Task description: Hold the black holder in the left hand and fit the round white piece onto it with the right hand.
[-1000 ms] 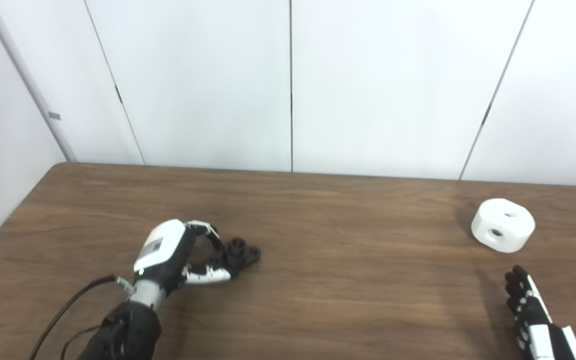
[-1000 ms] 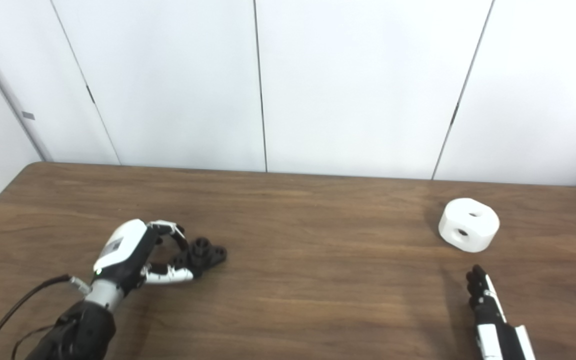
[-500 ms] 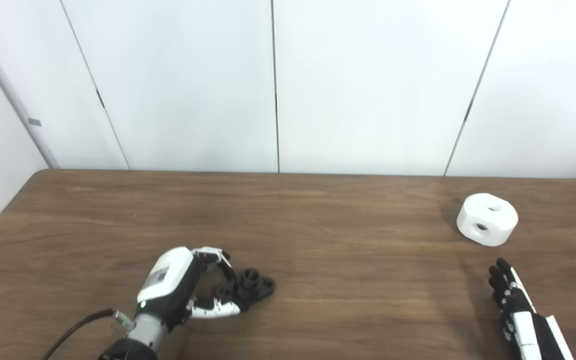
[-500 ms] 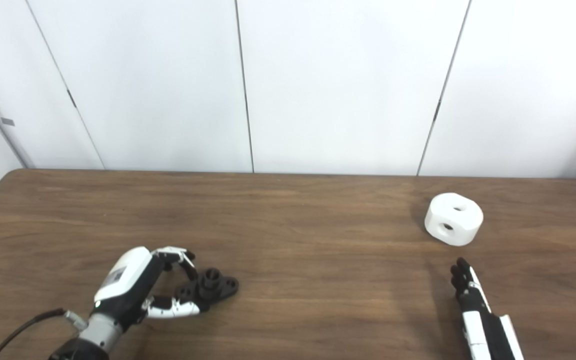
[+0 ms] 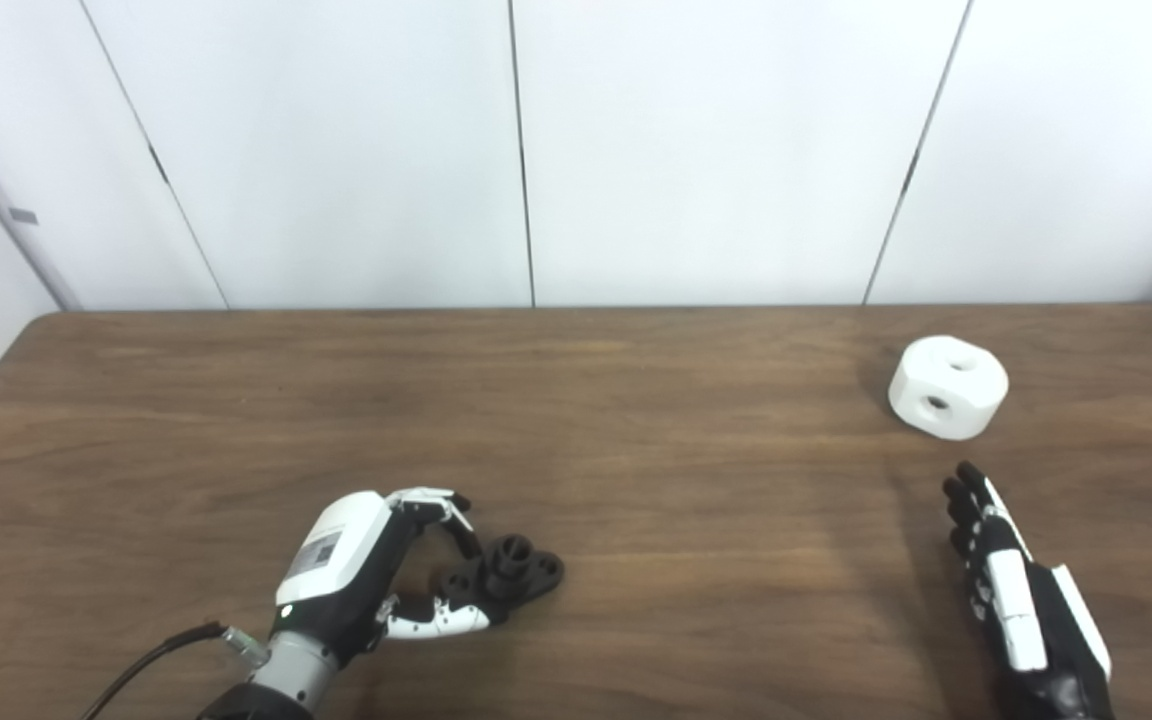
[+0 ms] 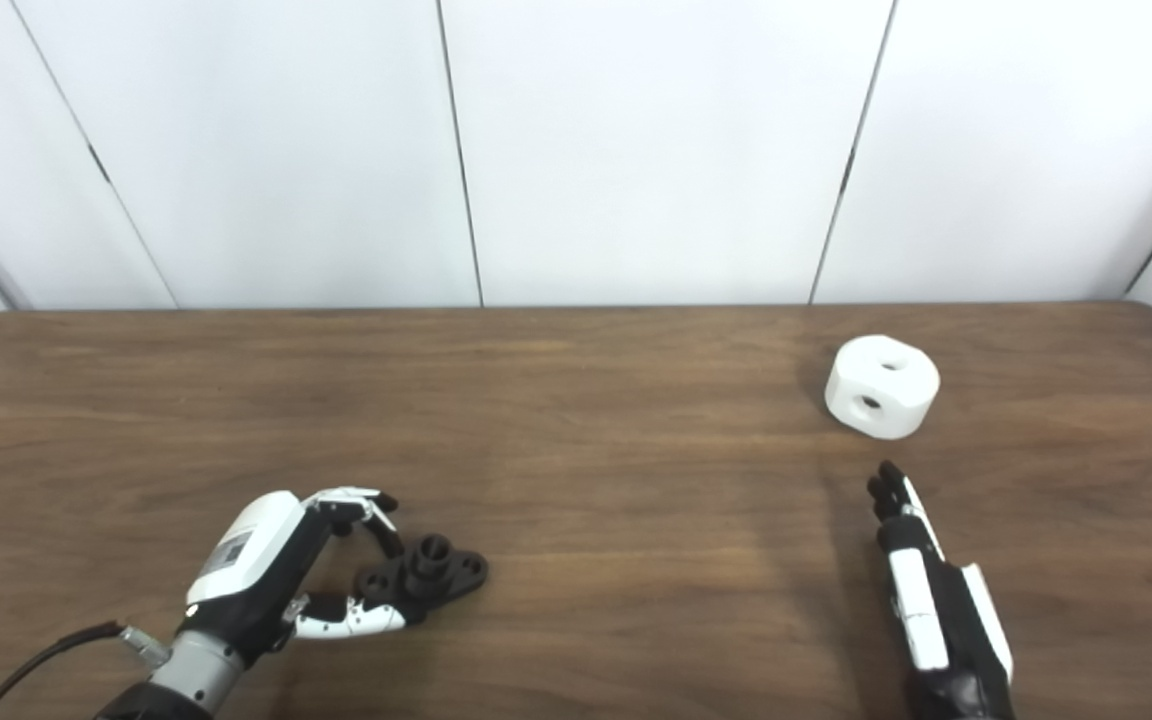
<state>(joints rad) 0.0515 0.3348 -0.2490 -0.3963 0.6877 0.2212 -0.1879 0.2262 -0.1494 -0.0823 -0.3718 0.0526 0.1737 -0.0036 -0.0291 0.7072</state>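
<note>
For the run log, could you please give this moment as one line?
left hand: closed around black plastic holder on wooden table | right hand: open, short of round white piece

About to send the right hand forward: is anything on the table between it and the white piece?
Nothing visible. Only bare table lies between the right hand and the white piece.

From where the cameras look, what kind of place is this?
Probably a robot test bench: a bare wooden table against plain white wall panels, holding only a black holder and a round white piece.
</note>
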